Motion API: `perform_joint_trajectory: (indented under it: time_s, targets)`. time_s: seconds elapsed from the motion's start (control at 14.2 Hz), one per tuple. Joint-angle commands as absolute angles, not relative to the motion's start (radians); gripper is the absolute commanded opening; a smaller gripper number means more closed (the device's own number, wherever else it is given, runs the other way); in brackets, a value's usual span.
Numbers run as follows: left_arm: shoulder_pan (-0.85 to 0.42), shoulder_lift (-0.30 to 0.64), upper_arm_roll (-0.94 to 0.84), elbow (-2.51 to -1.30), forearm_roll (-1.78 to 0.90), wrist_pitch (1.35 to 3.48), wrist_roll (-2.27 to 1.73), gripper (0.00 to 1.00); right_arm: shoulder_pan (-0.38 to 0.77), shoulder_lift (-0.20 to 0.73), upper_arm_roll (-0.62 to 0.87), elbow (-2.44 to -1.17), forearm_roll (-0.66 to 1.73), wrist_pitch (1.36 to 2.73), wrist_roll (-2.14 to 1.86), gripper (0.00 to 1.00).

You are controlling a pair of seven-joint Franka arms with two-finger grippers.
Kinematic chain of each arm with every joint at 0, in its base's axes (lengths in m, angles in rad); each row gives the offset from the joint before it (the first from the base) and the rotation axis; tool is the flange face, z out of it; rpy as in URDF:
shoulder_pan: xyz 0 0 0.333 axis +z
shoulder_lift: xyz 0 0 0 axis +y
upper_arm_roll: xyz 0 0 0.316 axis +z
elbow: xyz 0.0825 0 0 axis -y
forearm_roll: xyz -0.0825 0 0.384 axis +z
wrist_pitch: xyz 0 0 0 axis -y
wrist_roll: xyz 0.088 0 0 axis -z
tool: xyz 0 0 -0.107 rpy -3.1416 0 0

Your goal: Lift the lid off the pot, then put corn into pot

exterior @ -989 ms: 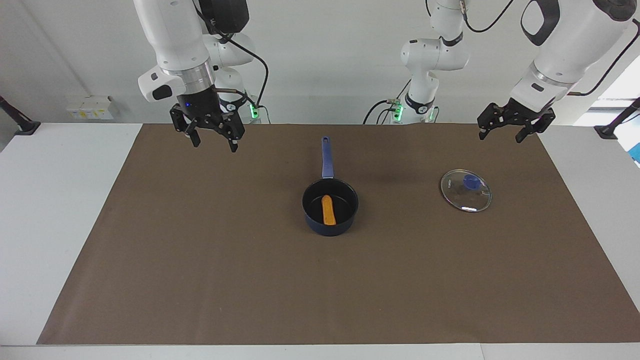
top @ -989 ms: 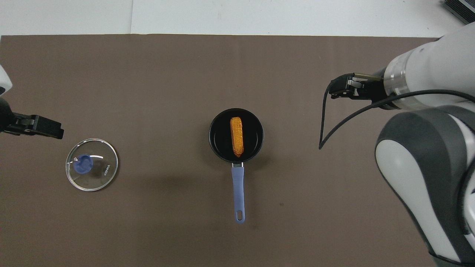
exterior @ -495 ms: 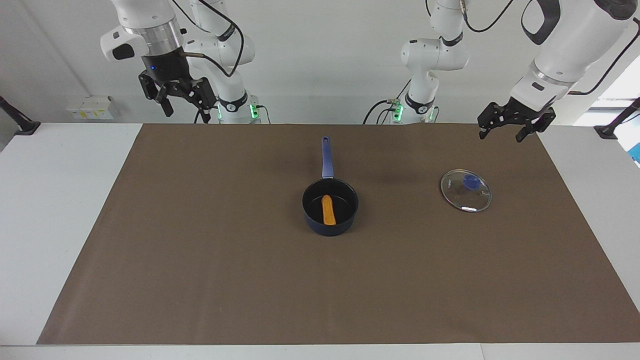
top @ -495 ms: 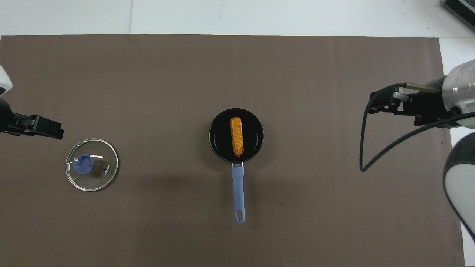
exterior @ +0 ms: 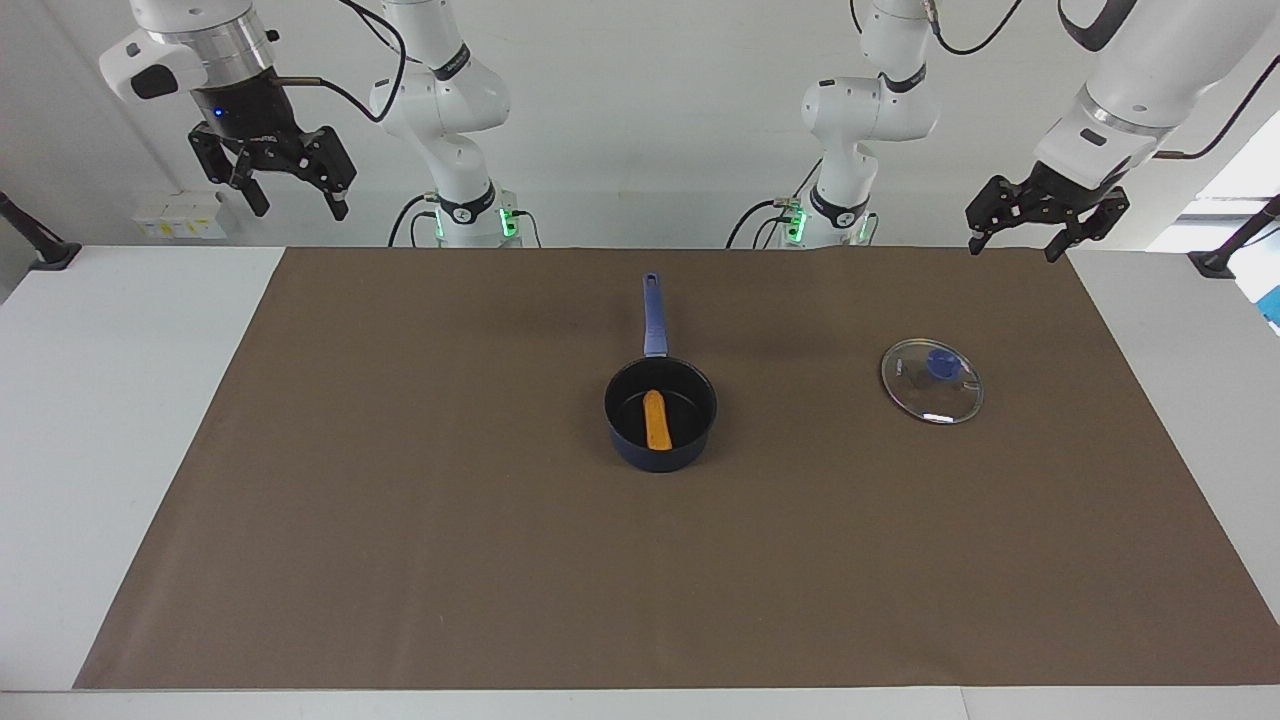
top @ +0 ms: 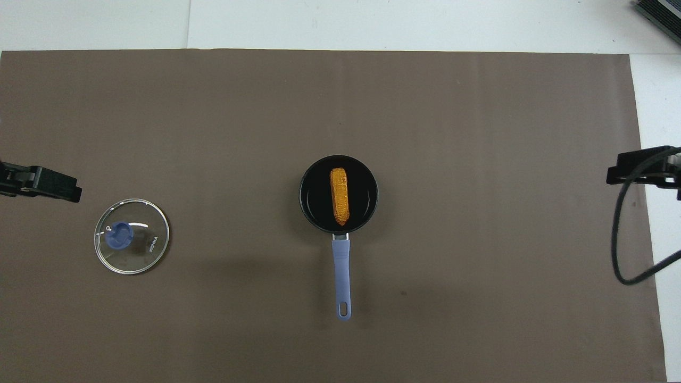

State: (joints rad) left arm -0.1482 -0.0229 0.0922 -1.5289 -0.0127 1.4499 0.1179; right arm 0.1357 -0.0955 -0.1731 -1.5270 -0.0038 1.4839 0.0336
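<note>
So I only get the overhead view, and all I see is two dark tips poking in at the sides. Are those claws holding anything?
Observer: No. From the facing view, the left end effector has its fingers spread with nothing between them.
Operator: And the other one?
Observer: The right end effector is open and empty too.
Operator: Are they resting on the table?
Observer: No, both hang in the air well above it, touching nothing.
</note>
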Motion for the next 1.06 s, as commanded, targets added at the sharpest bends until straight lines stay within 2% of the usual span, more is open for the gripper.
perform_joint_trajectory:
  time_s: [0.0,0.99]
  targets:
    - [-0.146,-0.018,0.091,-1.512,0.005,1.431,0.135,1.00,0.129,-0.126,-0.161,-1.560,-0.011,1.462,-0.012,1.00]
    - [-0.144,-0.031,0.091,-1.539,0.005,1.434,0.137,1.00,0.135,-0.133,-0.164,-1.609,-0.023,1.526,-0.043,1.00]
